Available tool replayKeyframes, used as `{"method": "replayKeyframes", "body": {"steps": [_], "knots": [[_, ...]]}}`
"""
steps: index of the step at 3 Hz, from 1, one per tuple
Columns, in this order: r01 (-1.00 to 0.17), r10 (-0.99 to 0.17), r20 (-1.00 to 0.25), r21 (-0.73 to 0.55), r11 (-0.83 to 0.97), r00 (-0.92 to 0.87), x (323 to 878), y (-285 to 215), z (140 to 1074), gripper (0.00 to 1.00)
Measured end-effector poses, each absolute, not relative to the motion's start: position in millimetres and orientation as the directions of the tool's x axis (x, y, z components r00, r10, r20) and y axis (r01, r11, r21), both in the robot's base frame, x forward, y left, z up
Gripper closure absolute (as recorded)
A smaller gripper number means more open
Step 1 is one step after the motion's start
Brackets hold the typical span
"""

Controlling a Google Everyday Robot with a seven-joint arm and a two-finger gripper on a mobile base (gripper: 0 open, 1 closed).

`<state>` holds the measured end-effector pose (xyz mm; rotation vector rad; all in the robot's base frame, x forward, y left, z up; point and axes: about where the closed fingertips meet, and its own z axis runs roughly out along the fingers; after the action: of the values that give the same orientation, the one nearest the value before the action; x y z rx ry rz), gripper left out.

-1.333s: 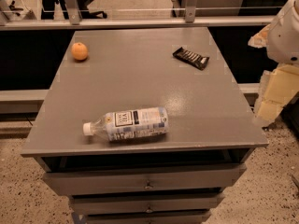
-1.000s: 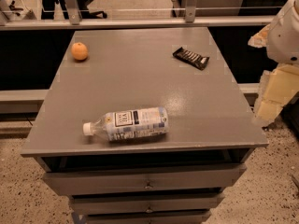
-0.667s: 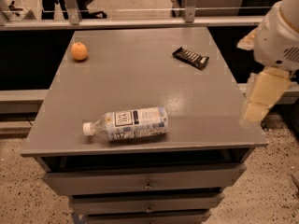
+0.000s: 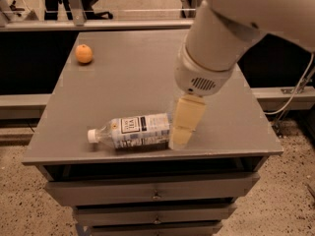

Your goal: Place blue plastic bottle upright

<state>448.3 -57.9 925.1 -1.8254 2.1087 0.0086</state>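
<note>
One pincer [image 4: 183,126] at base of lying blue plastic bottle [image 4: 132,131].

We see the bottle [image 4: 133,131] lying on the table [image 4: 138,73] near its front edge, the gripper [image 4: 180,137] at the bottle's right end, and the orange [image 4: 84,53] behind at far left.

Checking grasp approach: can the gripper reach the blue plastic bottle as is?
Likely yes: the gripper sits at the base end of the blue plastic bottle, lying on its side, nothing between them.
</note>
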Motion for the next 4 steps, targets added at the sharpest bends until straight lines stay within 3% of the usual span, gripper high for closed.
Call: {"method": "replayKeyframes", "body": {"steps": [2,3,4], "knots": [[-0.985,-0.971,-0.233,-0.147,0.093,-0.056,449.8,31.9,876.1,0.00],[-0.990,-0.976,-0.214,-0.124,0.073,-0.045,450.7,52.9,857.4,0.00],[-0.990,-0.979,-0.199,-0.116,0.075,-0.051,452.6,61.0,844.9,0.18]]}}
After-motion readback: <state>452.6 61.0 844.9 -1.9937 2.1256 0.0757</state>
